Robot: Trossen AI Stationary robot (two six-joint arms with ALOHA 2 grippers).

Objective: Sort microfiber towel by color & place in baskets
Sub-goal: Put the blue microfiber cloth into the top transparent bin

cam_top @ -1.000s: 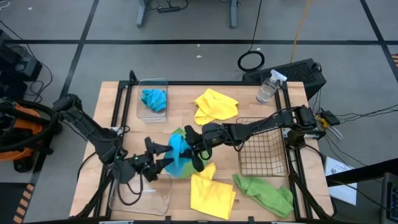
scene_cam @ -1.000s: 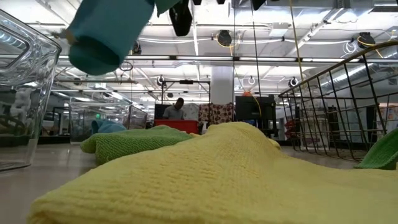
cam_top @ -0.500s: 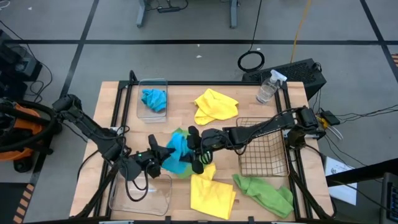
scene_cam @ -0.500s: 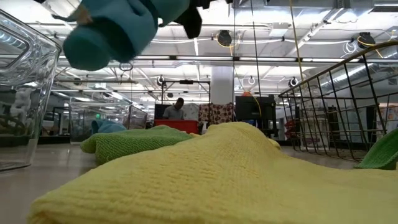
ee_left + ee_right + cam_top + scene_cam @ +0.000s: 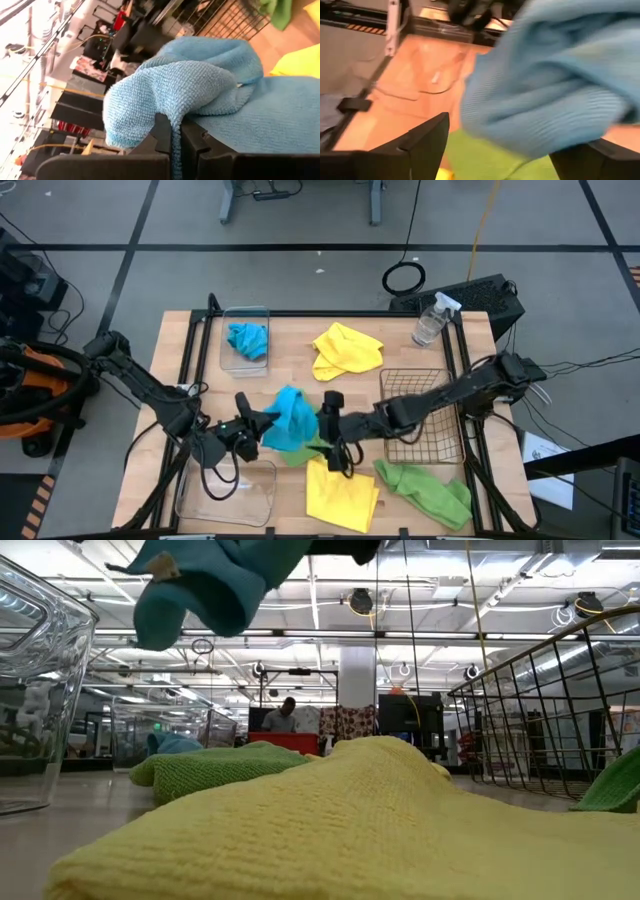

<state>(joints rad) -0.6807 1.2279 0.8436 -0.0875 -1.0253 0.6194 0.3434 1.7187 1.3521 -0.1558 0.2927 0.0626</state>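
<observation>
1. We observed the left gripper (image 5: 250, 430) clamped shut on a fold of the blue towel (image 5: 291, 418), which hung above the table centre; the left wrist view showed the cloth (image 5: 200, 85) pinched between the two dark fingers.
2. The right gripper (image 5: 333, 442) stood just beside the towel at its 4 o'clock, jaws spread wide and holding nothing.
3. The towel's bulk lay at 3 o'clock from the left jaws, its long axis running roughly 12 to 6.
4. The clear tub (image 5: 246, 340) holding the other blue towel (image 5: 247, 338) lay at 11 o'clock from the held cloth; we judged the left arm the nearer one to carry it there.
5. Against the picture one second earlier, the grip had changed sides: the right gripper, then on the towel, had let go and drawn back toward 4 o'clock, while the left had closed.
</observation>
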